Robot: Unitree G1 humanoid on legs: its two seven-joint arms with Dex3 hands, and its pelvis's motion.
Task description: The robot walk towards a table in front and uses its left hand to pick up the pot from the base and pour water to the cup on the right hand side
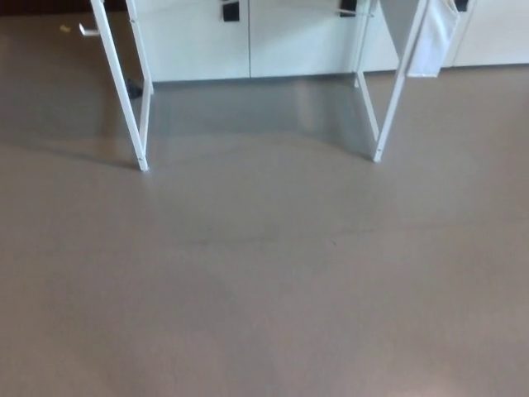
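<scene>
You see grey floor (264,281) and the table's white legs (136,124) ahead — the approach walk, I judge. Neither hand shows, so you cannot tell their fingers' state — pot and cup sit out of frame.

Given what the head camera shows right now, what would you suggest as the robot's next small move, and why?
Probably keep walking forward. The white table legs show, at the top of the view, with open floor between them and the robot. The tabletop, pot and cup are out of view, and neither robot hand shows, so reaching seems premature.
</scene>
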